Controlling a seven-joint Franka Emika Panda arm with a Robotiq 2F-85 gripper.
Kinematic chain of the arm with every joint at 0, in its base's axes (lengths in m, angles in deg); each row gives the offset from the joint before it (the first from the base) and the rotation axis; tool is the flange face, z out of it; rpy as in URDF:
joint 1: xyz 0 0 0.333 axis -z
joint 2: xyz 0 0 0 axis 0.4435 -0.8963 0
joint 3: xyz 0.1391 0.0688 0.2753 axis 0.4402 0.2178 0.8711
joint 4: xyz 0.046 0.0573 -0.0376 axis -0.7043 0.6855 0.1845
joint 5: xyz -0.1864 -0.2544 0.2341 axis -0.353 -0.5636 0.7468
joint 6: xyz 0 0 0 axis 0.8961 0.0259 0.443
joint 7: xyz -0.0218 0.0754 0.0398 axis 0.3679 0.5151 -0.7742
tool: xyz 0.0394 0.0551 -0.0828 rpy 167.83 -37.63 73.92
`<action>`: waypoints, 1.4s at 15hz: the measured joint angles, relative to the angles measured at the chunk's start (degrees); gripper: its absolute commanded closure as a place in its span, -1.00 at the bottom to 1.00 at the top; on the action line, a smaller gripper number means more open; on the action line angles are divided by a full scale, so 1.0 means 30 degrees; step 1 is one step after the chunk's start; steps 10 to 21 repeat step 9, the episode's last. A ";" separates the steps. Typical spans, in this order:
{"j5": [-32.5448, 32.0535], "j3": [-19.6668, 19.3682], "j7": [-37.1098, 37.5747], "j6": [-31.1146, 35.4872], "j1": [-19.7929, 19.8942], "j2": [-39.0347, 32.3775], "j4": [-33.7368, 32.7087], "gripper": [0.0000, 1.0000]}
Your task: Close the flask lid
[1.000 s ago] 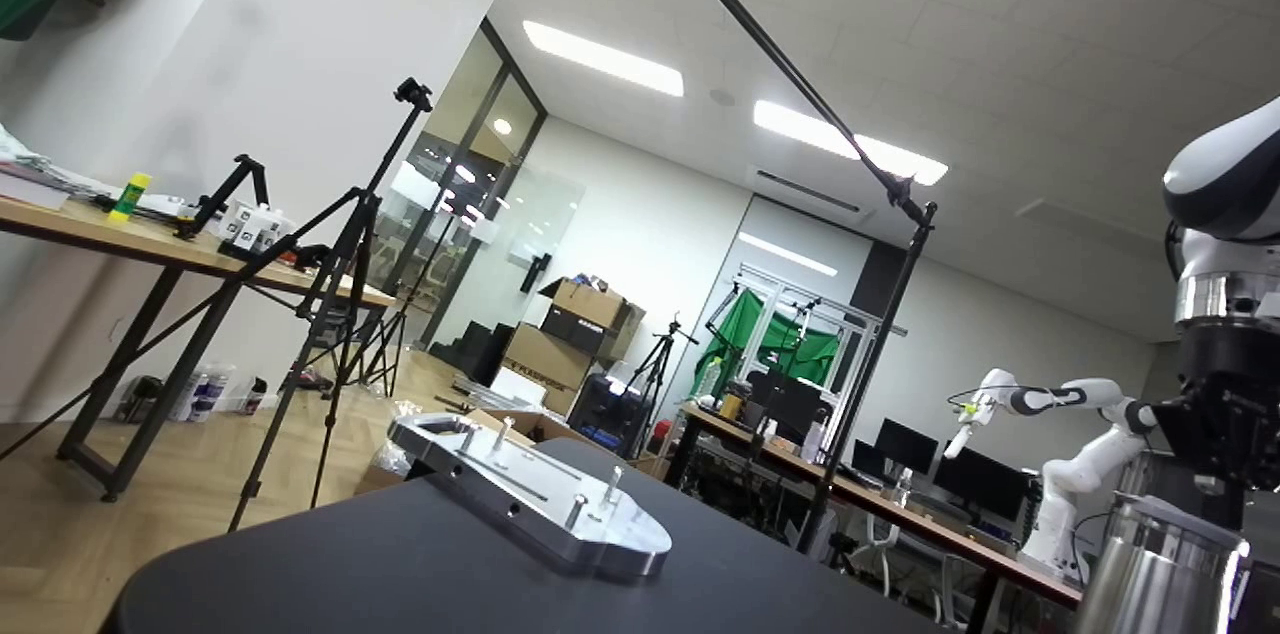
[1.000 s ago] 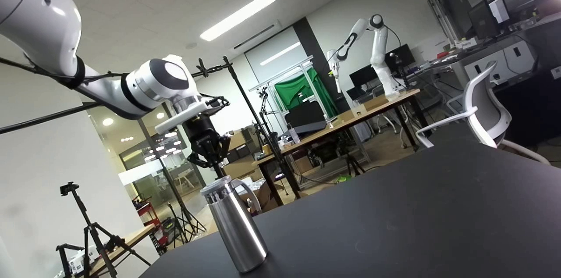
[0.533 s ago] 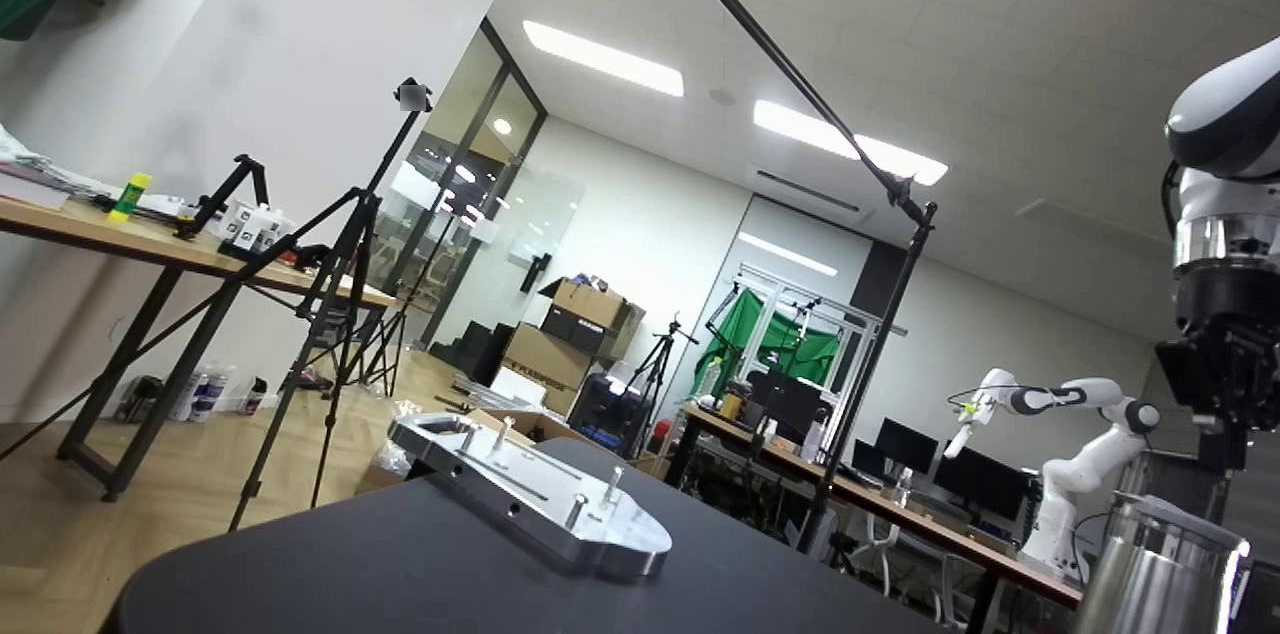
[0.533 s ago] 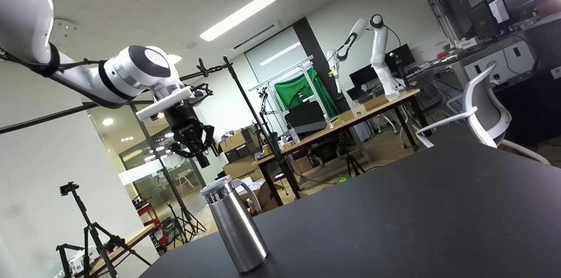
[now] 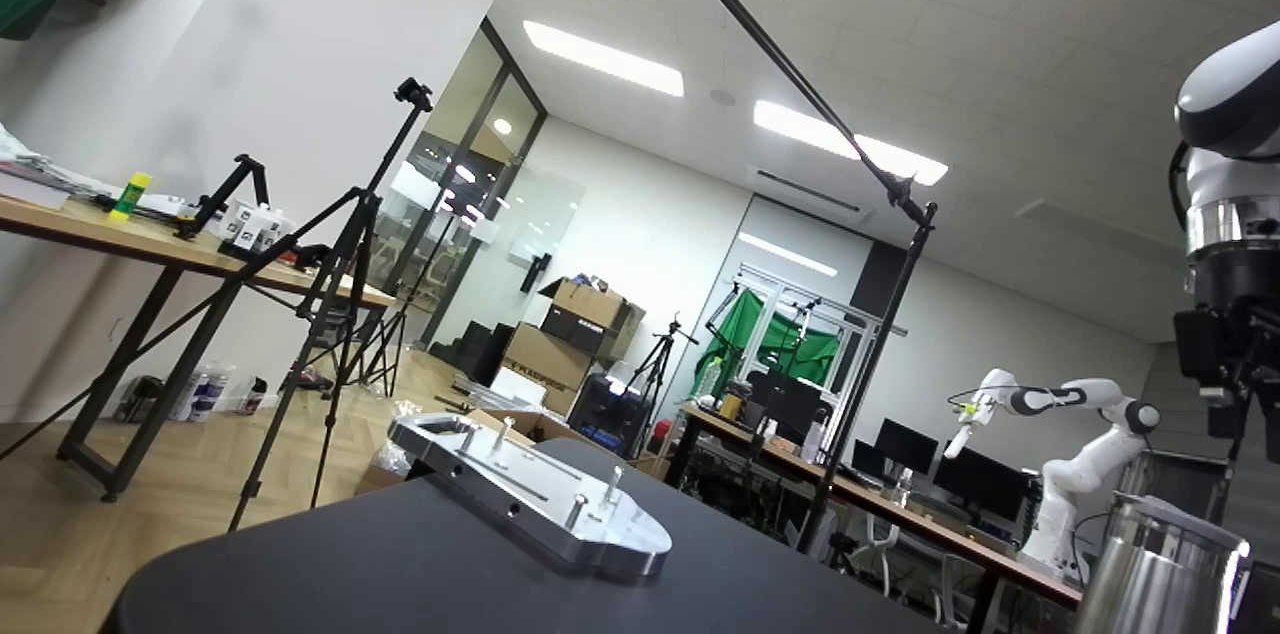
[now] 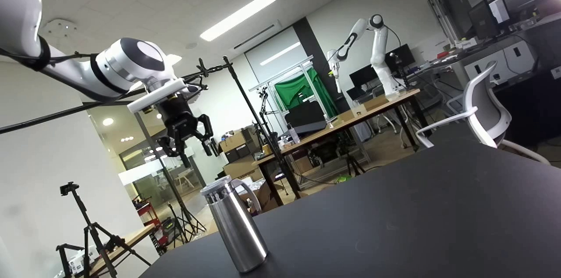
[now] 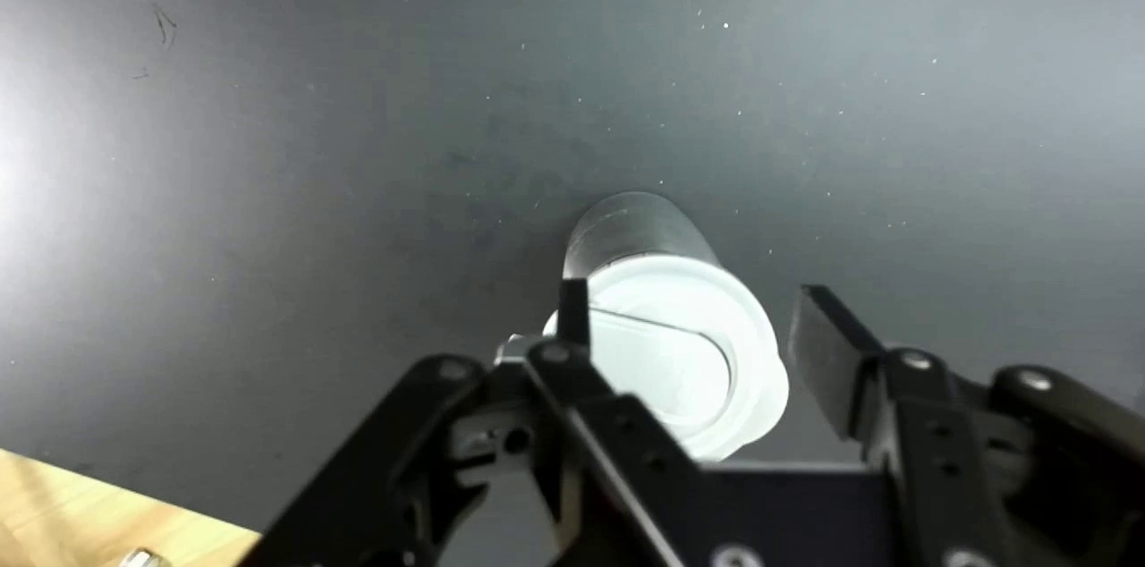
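The flask [image 6: 239, 229], a brushed-metal jug with a grey side handle [image 6: 249, 192], stands upright on the black table. Its pale lid [image 6: 216, 184] sits on the top, and nothing sticks up from it in either exterior view. From above, the wrist view shows the lid [image 7: 698, 290] with a rounded flap [image 7: 666, 370] that looks flat within its rim. My gripper [image 6: 199, 155] hangs above the flask, apart from it, jaws spread with nothing between them. The left finger [image 7: 573, 308] covers part of the lid in the wrist view. The flask's base is out of frame in an exterior view [image 5: 1160, 574].
A machined metal plate with upright pegs [image 5: 530, 494] lies on the black table [image 6: 394, 208]. The table edge and wooden floor [image 7: 107, 513] show at the wrist view's lower left. A white chair [image 6: 482, 102] stands beyond the table.
My gripper has risen from the flask's top, moving up and leftward in an exterior view. Its jaws have spread apart. The flask has stayed in place.
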 measured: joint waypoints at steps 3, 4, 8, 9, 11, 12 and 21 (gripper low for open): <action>-0.0007 -0.0023 0.0000 -0.0430 0.0013 0.0001 -0.0004 -1.00; -0.0013 -0.0035 0.0000 -0.0513 0.0016 0.0006 -0.0005 -1.00; -0.0013 -0.0142 0.0000 -0.0992 0.0047 0.0084 -0.0026 -1.00; -0.0013 -0.0163 0.0000 -0.1070 0.0055 0.0104 -0.0027 -1.00; -0.0013 -0.0163 0.0000 -0.1070 0.0055 0.0104 -0.0027 -1.00; -0.0013 -0.0163 0.0000 -0.1070 0.0055 0.0104 -0.0027 -1.00; -0.0013 -0.0163 0.0000 -0.1070 0.0055 0.0104 -0.0027 -1.00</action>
